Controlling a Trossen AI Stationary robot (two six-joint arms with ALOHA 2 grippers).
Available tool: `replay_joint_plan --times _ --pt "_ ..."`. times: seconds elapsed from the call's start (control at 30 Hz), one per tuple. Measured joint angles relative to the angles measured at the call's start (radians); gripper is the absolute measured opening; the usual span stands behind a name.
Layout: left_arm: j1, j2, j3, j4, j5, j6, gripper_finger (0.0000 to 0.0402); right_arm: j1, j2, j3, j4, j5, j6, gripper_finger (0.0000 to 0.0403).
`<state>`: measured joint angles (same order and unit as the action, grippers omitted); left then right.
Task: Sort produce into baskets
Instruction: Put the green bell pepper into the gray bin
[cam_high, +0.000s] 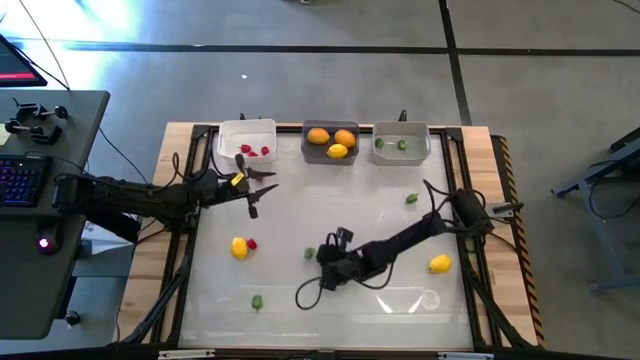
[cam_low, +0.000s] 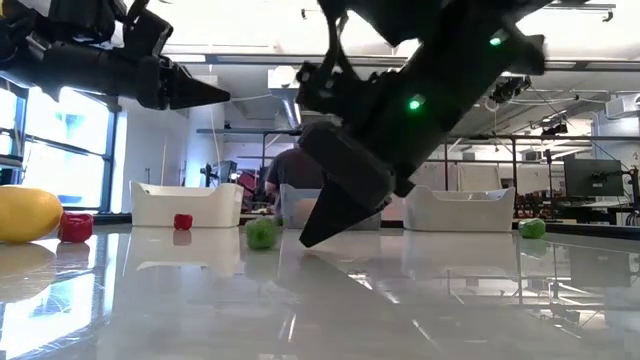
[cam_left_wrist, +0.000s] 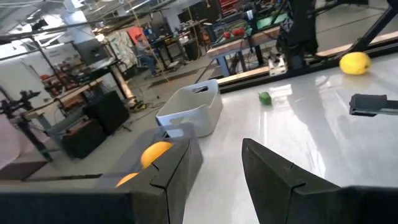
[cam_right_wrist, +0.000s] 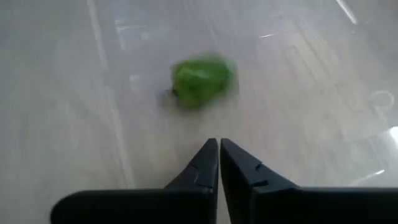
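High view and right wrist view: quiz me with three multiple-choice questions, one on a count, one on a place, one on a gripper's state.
1. Fruits in the dark grey basket: A one, B three, C five.
2. The white basket stands at: A the row's left end, B its middle, C its right end.
3. The right gripper is: A shut and empty, B shut on a fruit, C wide open.
Answers: B, two orange and one yellow lie inside; A, it closes the row on the left; A, its fingers meet, and the green piece lies loose ahead.

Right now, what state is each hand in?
Left hand: open, empty, near the white basket.
Right hand: shut on nothing; the green piece lies just beyond its tips.
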<state>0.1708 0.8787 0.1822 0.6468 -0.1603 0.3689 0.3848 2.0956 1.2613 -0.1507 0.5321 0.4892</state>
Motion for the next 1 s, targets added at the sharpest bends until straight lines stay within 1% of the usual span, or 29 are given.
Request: replay_joint_plan --times 0.07,0.2,0.23,0.3,0.4,0.5,0.6,0.7,0.77,0.83,0.87,0.93,1.0 --pt "0.008 0.000 0.000 0.000 0.000 -0.007 0.0131 -0.023 0.000 0.000 0.001 -0.032 -0.043 0.0004" --pt "0.020 0.000 0.000 -0.018 0.000 -0.013 0.0131 -0.074 -0.005 0.000 -0.005 -0.157 -0.073 0.0024" --pt "0.021 0.000 0.000 -0.021 0.000 -0.002 0.0131 -0.084 -0.007 0.001 -0.013 -0.178 -0.086 0.0032" --pt "0.026 0.000 0.000 -0.020 0.000 0.015 0.0131 -0.100 -0.007 0.003 -0.020 -0.186 -0.119 0.0055" --pt "0.034 0.000 0.000 -0.020 0.000 0.017 0.0131 -0.127 -0.013 0.002 -0.012 -0.213 -0.131 0.0099" --pt "0.041 0.000 0.000 -0.023 0.000 0.017 0.0131 -0.139 -0.009 -0.001 0.042 -0.215 -0.160 0.0149" --pt "0.041 0.000 0.000 -0.023 0.000 0.017 0.0131 -0.140 -0.005 -0.001 0.105 -0.192 -0.227 0.0193" --pt "0.041 0.000 0.000 -0.023 0.000 0.017 0.0131 -0.140 -0.005 -0.001 0.171 -0.154 -0.378 0.0222" --pt "0.041 0.000 0.000 -0.023 0.000 0.013 0.0131 -0.146 -0.005 -0.001 0.209 -0.151 -0.479 0.0231" --pt "0.041 0.000 0.000 -0.023 0.000 0.010 0.0131 -0.158 -0.005 -0.001 0.230 -0.191 -0.558 0.0233" --pt "0.041 0.000 0.000 -0.023 0.000 0.009 0.0131 -0.169 -0.006 -0.001 0.234 -0.228 -0.588 0.0232" --pt "0.041 0.000 0.000 -0.023 0.000 0.009 0.0131 -0.197 -0.006 -0.001 0.239 -0.329 -0.626 0.0230" --pt "0.041 0.000 0.000 -0.023 0.000 0.009 0.0131 -0.227 -0.003 -0.001 0.259 -0.432 -0.628 0.0226"
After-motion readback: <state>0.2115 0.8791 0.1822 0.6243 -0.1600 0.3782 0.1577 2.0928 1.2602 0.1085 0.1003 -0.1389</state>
